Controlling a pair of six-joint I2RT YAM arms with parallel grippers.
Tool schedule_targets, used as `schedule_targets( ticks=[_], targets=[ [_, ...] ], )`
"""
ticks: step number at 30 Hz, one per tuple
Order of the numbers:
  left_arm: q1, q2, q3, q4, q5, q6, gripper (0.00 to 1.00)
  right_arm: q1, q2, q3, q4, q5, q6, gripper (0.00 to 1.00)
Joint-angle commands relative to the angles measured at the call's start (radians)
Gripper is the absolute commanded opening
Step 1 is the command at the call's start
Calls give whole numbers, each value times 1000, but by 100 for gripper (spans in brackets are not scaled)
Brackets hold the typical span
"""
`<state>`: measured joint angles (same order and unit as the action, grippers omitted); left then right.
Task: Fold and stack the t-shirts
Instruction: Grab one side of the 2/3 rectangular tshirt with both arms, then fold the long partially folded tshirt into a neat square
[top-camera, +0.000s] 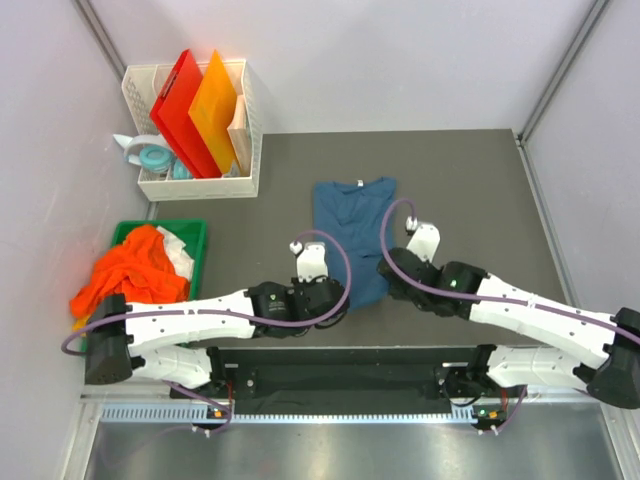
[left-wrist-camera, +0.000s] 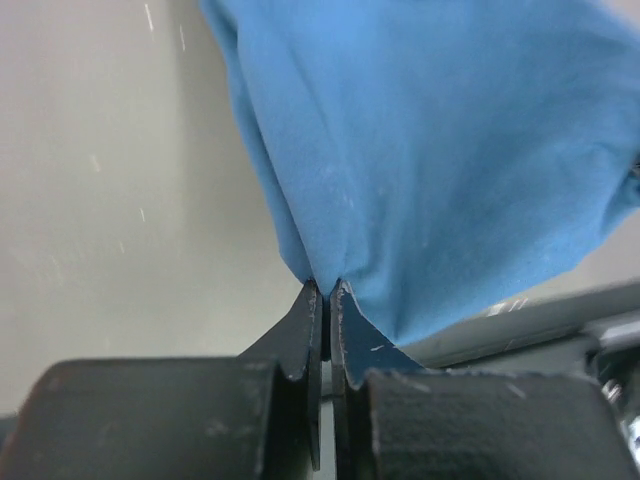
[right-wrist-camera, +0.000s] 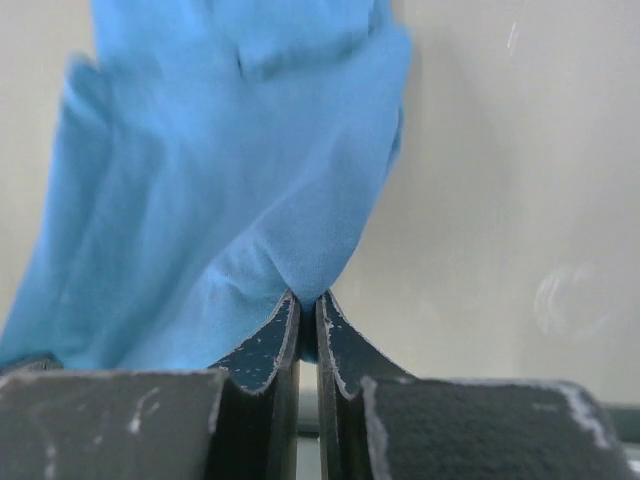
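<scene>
Blue shirt (top-camera: 352, 215) lies on the table (top-camera: 480, 190), collar at the far side. We pinch its near edge with both tools: the left gripper (left-wrist-camera: 325, 292) is pressed together on the cloth, and the right gripper (right-wrist-camera: 308, 300) too. An orange shirt (top-camera: 125, 272) sits in the green bin (top-camera: 195, 228).
</scene>
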<state>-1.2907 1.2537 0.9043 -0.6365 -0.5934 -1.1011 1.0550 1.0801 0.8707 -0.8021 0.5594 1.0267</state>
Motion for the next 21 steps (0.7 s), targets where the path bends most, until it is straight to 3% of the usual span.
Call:
schedule_targets(
  ticks=[1, 9, 21],
  targets=[
    [13, -27, 108, -20, -198, 105, 0, -93, 53, 135, 29, 96, -161, 0],
    [253, 78, 202, 167, -115, 378, 0, -349, 210, 237, 211, 13, -396, 0],
    [502, 364, 432, 279, -28, 601, 0, -509, 552, 533, 311, -58, -511, 0]
  ],
)
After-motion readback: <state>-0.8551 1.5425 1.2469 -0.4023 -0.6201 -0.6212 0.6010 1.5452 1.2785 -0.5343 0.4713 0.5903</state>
